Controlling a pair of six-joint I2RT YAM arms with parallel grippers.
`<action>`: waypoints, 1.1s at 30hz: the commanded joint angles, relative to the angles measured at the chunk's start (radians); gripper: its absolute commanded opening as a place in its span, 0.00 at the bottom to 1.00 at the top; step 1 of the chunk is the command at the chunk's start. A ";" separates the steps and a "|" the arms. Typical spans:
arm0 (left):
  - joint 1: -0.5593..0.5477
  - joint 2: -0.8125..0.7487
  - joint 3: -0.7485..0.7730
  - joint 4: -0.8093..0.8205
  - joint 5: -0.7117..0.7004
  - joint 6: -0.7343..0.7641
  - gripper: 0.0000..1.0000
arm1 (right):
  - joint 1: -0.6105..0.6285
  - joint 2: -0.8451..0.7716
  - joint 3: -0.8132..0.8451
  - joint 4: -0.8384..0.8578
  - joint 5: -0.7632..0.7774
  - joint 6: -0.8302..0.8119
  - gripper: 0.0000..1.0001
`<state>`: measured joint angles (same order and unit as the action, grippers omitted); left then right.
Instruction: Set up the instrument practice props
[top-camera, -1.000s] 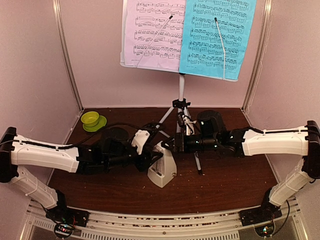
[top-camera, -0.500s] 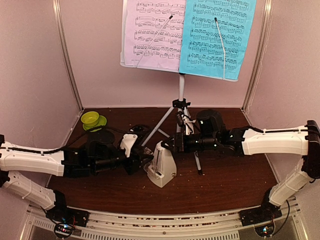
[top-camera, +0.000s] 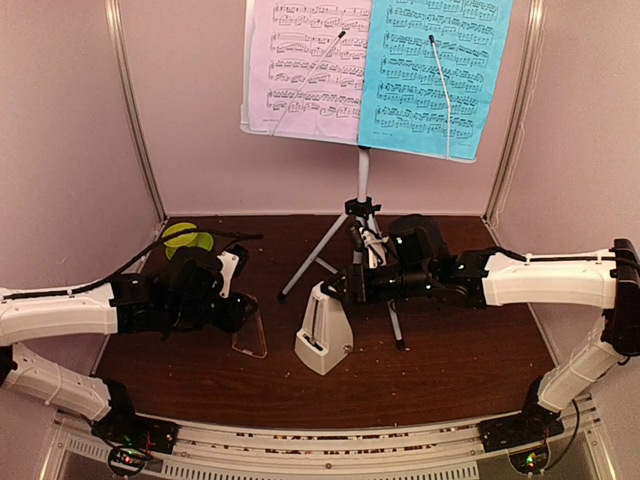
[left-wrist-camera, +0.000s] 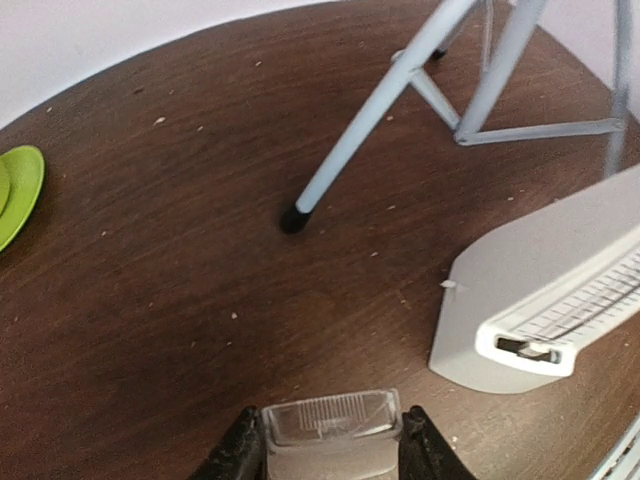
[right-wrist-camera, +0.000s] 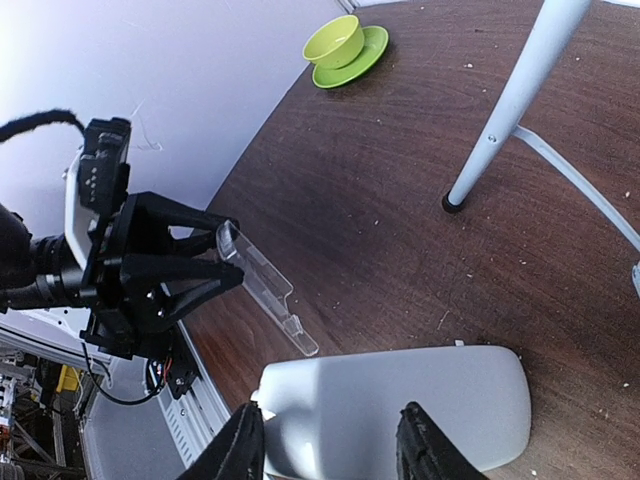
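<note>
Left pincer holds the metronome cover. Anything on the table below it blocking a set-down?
Nothing visible. Bare table lies under the cover; the tripod foot sits farther back, the metronome off to the right, the saucer far left.

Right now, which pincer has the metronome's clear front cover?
The left pincer: the clear cover is clamped between its fingers, apart from the metronome. The right pincer straddles the white metronome itself.
</note>
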<state>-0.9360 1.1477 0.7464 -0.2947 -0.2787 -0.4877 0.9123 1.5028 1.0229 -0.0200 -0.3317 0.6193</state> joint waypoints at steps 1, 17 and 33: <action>0.086 0.070 0.119 -0.115 -0.027 -0.026 0.21 | 0.001 0.044 -0.041 -0.212 0.085 -0.039 0.46; 0.359 0.449 0.421 -0.152 0.049 0.061 0.62 | 0.013 0.007 0.050 -0.231 0.060 -0.048 0.67; 0.308 0.144 -0.034 0.295 0.345 0.051 0.65 | 0.013 -0.171 -0.064 -0.264 0.068 -0.035 0.69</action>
<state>-0.5812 1.3384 0.8120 -0.2218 -0.0521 -0.4229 0.9207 1.4021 1.0599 -0.2604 -0.2905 0.5846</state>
